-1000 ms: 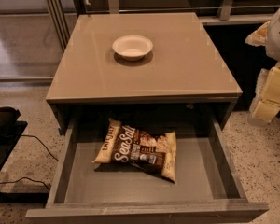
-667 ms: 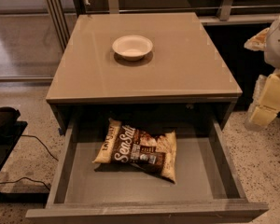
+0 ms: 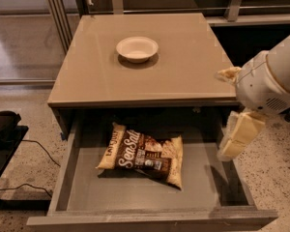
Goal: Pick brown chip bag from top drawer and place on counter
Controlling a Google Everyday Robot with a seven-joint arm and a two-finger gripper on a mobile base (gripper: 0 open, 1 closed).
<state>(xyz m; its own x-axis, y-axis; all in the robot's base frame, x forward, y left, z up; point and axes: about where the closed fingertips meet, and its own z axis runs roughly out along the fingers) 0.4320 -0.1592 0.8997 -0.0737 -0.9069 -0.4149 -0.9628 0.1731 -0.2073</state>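
The brown chip bag (image 3: 144,154) lies flat in the middle of the open top drawer (image 3: 222,187), its white script lettering facing up. The counter (image 3: 183,62) is the glossy tan top of the cabinet, above the drawer. My gripper (image 3: 234,105) is at the right, on a white arm, over the drawer's right side by the counter's front right corner. Its pale yellow fingers (image 3: 239,134) stand apart, open and empty. It is to the right of the bag and above it, not touching it.
A white bowl (image 3: 137,48) sits on the counter toward the back. A black object with a cable (image 3: 2,129) lies on the speckled floor at the left. Glass panels and rails stand behind the cabinet.
My arm and gripper have moved left, from the right edge toward the drawer's right side. The bag, the bowl and the drawer have not moved.
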